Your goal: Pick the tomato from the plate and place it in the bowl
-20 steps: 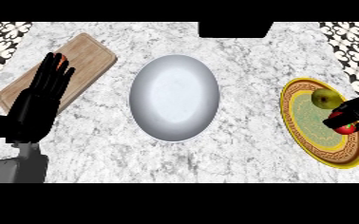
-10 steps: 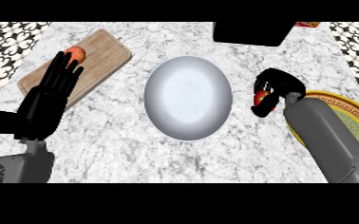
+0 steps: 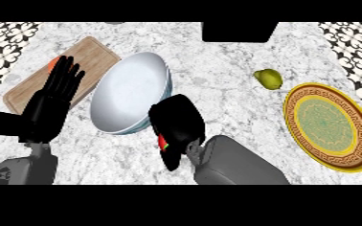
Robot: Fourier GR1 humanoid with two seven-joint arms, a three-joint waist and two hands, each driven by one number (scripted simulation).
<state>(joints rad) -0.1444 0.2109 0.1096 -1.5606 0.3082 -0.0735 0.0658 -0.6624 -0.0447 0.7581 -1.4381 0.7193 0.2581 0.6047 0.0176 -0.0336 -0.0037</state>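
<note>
Head view shows the right hand curled around the red tomato, just beside the white bowl ready for dropping in, well away from the plate, while the left hand rests open.

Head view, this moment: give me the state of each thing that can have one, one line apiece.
Tomato: held in the right hand, mostly hidden, beside the bowl, not in it.
Right hand: curled round the tomato.
Left hand: open, fingers up, resting over the cutting board.
Bowl: tilted, nothing in it.
Plate: nothing on it.
Green fruit: on the counter, apart from the plate.
</note>
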